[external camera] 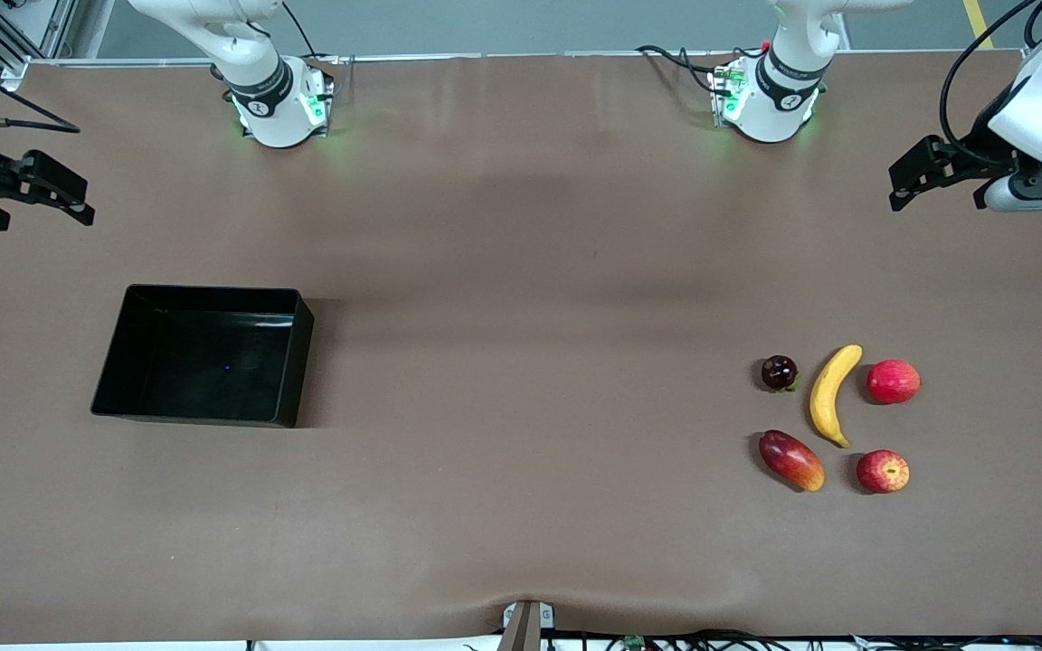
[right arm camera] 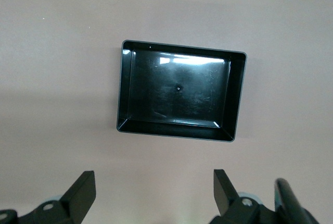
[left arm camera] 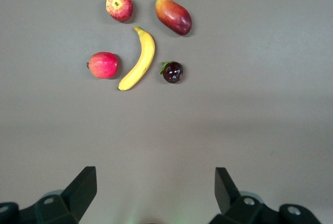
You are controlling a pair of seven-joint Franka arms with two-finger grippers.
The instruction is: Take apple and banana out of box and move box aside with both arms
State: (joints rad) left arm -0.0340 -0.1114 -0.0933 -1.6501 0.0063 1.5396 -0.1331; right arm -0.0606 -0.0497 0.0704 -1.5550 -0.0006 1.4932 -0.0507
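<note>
The yellow banana (external camera: 833,393) lies at the left arm's end of the table. The small red apple (external camera: 883,471) with yellow streaks lies just nearer the front camera. Both show in the left wrist view: banana (left arm camera: 139,59), apple (left arm camera: 119,6). The black box (external camera: 204,362) sits empty at the right arm's end and shows in the right wrist view (right arm camera: 179,96). My left gripper (external camera: 908,176) (left arm camera: 155,177) is open and empty, up over bare table, apart from the fruits. My right gripper (external camera: 85,201) (right arm camera: 154,179) is open and empty, up over bare table, apart from the box.
Around the banana lie a plain pinkish-red fruit (external camera: 893,381), a red-to-orange mango (external camera: 790,459) and a small dark round fruit (external camera: 779,372). Brown table cover spans between the box and the fruits. The arm bases (external camera: 281,104) (external camera: 765,104) stand along the farthest edge.
</note>
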